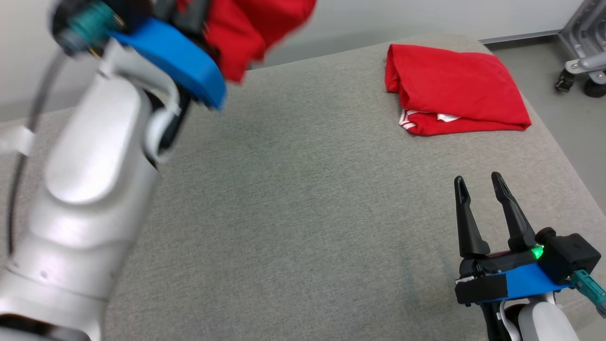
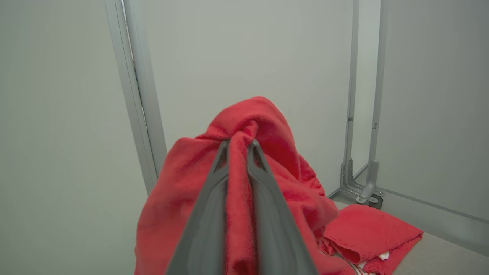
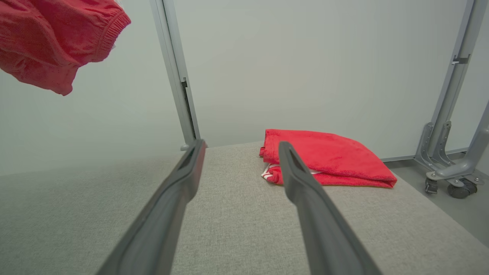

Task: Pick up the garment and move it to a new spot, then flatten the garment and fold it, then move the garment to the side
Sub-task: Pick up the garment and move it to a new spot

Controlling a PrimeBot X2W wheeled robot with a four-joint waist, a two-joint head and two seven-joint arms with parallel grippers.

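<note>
A crumpled red garment (image 1: pixel 246 33) hangs in the air above the far left of the grey padded surface (image 1: pixel 293 199). In the left wrist view my left gripper (image 2: pixel 237 143) is shut on a bunched fold of this garment (image 2: pixel 267 126), with cloth bulging behind both fingers. The right wrist view shows the garment (image 3: pixel 49 42) dangling at the upper left. My right gripper (image 1: pixel 479 180) stands open and holds nothing, low over the surface's near right, fingers (image 3: pixel 191 168) pointing toward the back.
A second red garment (image 1: pixel 454 90), folded with white trim showing, lies at the far right of the surface (image 3: pixel 328 160). A grey wheeled frame (image 1: pixel 584 66) stands on the floor beyond the right edge. A pale wall with a metal post (image 3: pixel 177 76) rises behind.
</note>
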